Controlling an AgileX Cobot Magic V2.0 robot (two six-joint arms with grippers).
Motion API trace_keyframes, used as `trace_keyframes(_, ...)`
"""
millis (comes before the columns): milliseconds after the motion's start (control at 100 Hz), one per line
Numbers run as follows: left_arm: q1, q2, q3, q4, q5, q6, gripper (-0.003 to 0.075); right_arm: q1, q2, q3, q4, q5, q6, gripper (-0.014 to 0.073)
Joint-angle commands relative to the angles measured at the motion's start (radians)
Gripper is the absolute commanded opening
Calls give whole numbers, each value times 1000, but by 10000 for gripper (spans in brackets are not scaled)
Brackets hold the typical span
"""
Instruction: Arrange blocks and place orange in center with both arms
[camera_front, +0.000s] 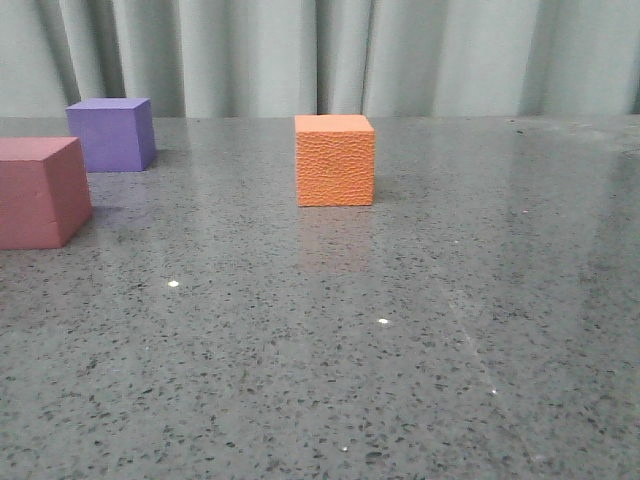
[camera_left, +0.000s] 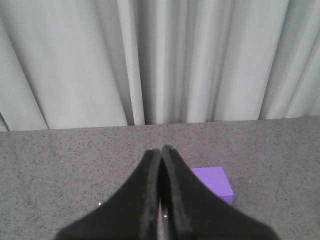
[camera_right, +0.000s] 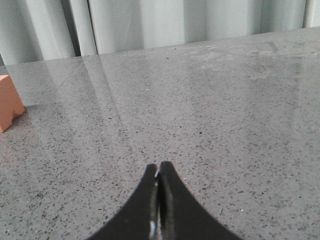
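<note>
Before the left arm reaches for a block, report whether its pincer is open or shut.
Shut. In the left wrist view the left pincer has its black fingers pressed together, nothing between them.

The left gripper (camera_left: 161, 165) hangs over the grey speckled table (camera_left: 60, 165), its fingers (camera_left: 150, 200) pressed together. The purple cube (camera_left: 214, 182) sits just beyond them, before pale curtains (camera_left: 150, 55).

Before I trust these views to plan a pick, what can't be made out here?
- Pinkish-red cube: front view, left side cut off by the frame edge.
- Purple cube: left wrist view, partly hidden behind the shut left pincer.
- Orange cube: right wrist view, mostly cut off by the edge; the right pincer is shut.
- Both arms: outside the front view.
</note>
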Motion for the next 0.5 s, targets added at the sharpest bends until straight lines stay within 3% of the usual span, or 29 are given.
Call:
trace_keyframes(0,-1,7,-36,-5,-35,0,-10,-6,-20,-15,0,-86,-9,-68)
trace_keyframes(60,-1,11,-36,-7,9,0,31,-6,-20,-15,0,-86,-9,-68)
trace_keyframes(130,-1,18,-36,-7,59,0,149,-6,-20,-15,0,-86,-9,-68)
trace_keyframes(180,-1,21,-36,-7,85,0,279,-6,-20,-15,0,-86,-9,-68)
trace_keyframes(280,-1,21,-36,-7,101,0,627,-6,-20,-15,0,-86,-9,-68)
trace_keyframes(320,-1,21,-36,-7,99,0,720,-6,-20,-15,0,-86,-9,-68)
trace_keyframes(420,-1,21,-36,-25,106,0,648,-6,-20,-15,0,-86,-9,-68)
trace_keyframes(490,-4,21,-36,-55,105,0,645,-6,-20,-15,0,-86,-9,-68)
